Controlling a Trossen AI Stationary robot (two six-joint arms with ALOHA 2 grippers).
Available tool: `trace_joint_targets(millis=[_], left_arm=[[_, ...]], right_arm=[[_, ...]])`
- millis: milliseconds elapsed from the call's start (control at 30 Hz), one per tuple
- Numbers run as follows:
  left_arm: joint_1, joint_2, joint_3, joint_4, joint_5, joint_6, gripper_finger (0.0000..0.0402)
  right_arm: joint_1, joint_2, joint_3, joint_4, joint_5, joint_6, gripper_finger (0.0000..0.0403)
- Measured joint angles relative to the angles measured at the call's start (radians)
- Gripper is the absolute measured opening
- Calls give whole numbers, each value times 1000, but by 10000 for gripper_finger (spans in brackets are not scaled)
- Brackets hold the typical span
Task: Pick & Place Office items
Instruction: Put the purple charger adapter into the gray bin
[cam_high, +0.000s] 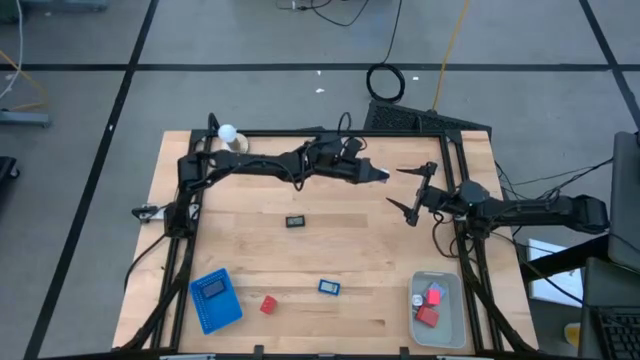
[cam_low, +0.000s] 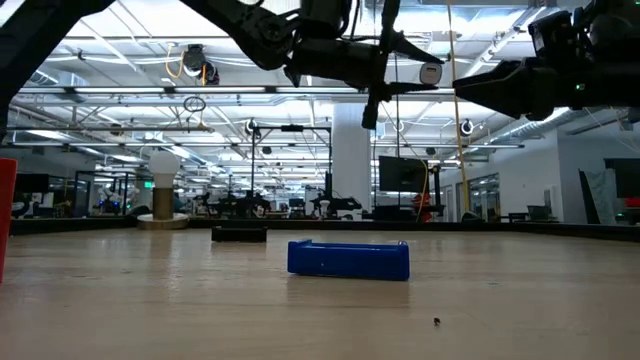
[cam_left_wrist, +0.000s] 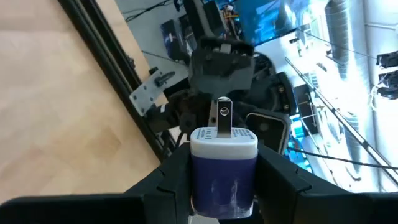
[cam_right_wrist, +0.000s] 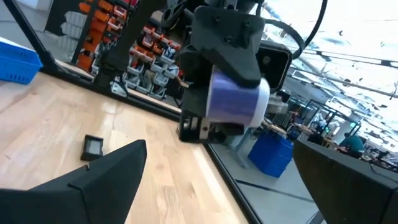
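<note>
A: Office items, where are they?
B: A purple-and-white plug adapter (cam_left_wrist: 222, 167) is clamped in the left end effector (cam_high: 378, 174), held above the desk (cam_high: 330, 250). A black piece (cam_high: 296, 221), a blue piece (cam_high: 329, 287) and a red block (cam_high: 268, 304) lie on the desk.
A: And the right end effector (cam_high: 413, 192)?
B: Spread wide, holding nothing, facing the adapter in mid-air. Red pieces (cam_high: 431, 305) sit in the pale bin (cam_high: 452, 330).

A pale wooden bench (cam_high: 330, 255) stands on a grey floor (cam_high: 250, 95) crossed by dark lines, with cables (cam_high: 386, 82) coiled behind it. Seen level across the bench top, a large hall opens beyond, its high ceiling (cam_low: 250, 75) strung with beams and bright lights, a white column (cam_low: 351, 170) rising beside dark screens (cam_low: 402, 172).
</note>
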Motion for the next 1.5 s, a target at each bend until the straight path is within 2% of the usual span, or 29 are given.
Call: trace_joint_targets(millis=[233, 1000, 1500], left_arm=[[-13, 33, 0, 36, 3, -25, 131], [-39, 31, 0, 47, -51, 74, 131], [-46, 95, 2, 140, -57, 32, 131]], right_arm=[[0, 34, 3, 39, 1, 7, 399], [0, 102, 6, 142, -1, 18, 399], [0, 157, 8, 196, -2, 37, 398]])
